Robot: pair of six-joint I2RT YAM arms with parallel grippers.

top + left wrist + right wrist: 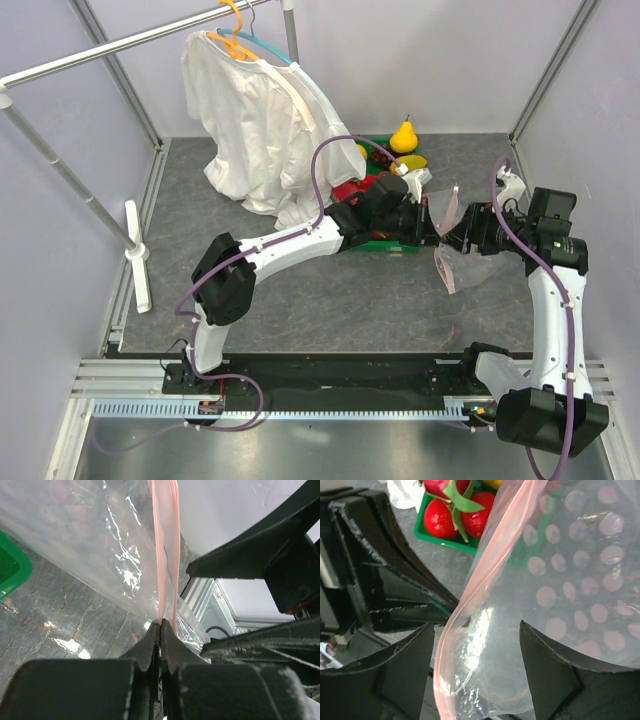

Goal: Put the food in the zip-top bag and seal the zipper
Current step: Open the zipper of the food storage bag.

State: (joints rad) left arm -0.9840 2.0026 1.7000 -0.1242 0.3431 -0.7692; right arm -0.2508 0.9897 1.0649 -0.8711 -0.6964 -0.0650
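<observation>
**Top view, read from 9 o'clock round to 3 o'clock.** At about 11 o'clock of the bench (300,290) I see a white shirt (250,120) hung on an orange hanger (235,35). The left arm (290,240) reaches from its base at 7 o'clock toward the middle and crosses the near edge of the green tray (380,244).

The tray sits at about 2 o'clock. In it lie a yellow pear (404,135) at the 12 o'clock end, a yellow banana bunch (413,162) just below the pear, and red pieces toward 9 o'clock. The right wrist view shows the dragon fruit (462,501) in the tray's corner, its green scale tips draped over round red fruits (440,520).

At 3 o'clock the zip-top bag (452,250) hangs between the two claws, beside the tray and apart from the food.

**Left wrist view.** The left claw (160,626) is pressed together on the zipper (167,555), with the pink strip pinched between the fingertips and running away toward 12 o'clock. The clear film spreads off to 10 o'clock above the bench.

**Right wrist view.** The right claw (476,672) stands apart, with one finger at 8 o'clock and the other at 4 o'clock. The zipper and the bag's mouth pass through the gap. I cannot tell whether the film brushes either finger.
</observation>
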